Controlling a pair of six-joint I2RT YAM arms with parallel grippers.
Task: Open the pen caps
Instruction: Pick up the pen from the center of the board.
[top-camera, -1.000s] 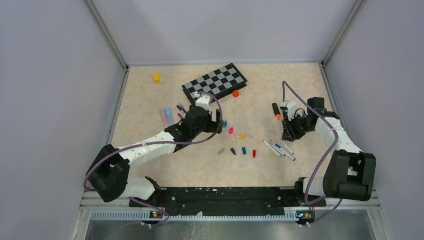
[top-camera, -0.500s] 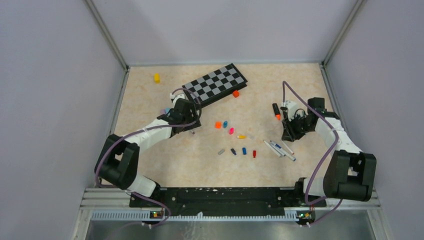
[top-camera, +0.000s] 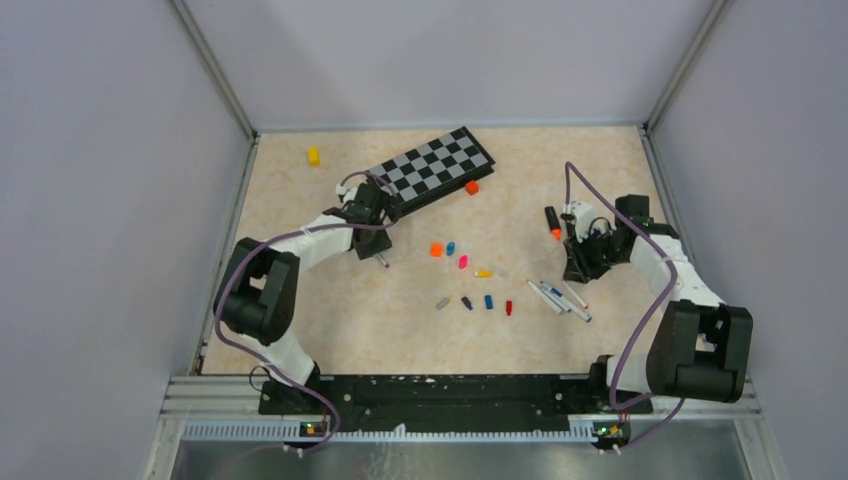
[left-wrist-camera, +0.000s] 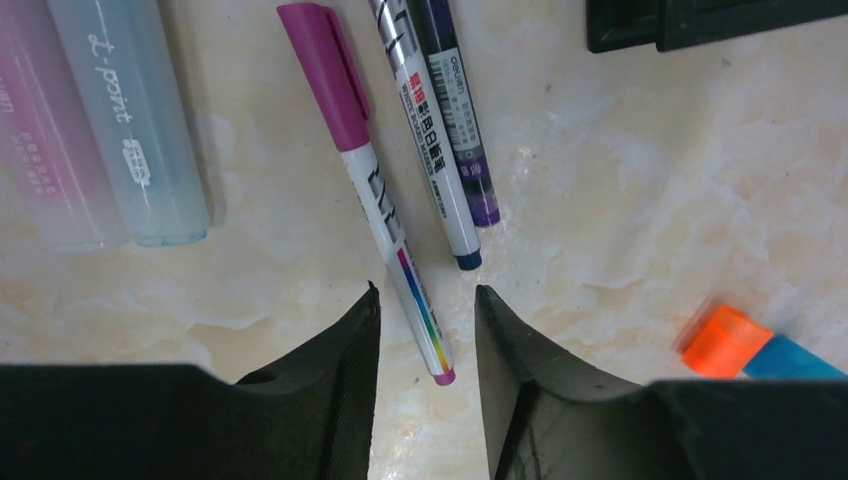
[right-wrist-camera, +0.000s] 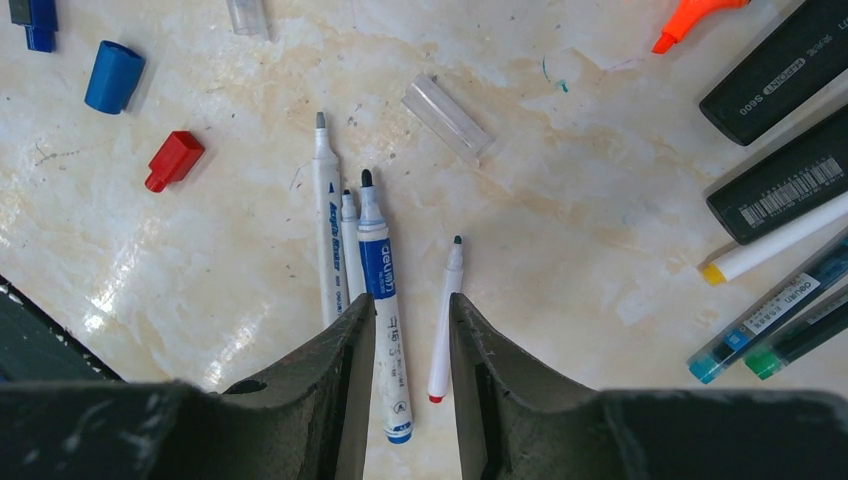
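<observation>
Top external view: the surface carried the chessboard near its far edge. Left of centre, the left gripper stood partly open astride the magenta-capped pen, not touching it. The right gripper was ajar and empty over the uncapped pens near the right edge. The loose caps lay mid-surface.
</observation>
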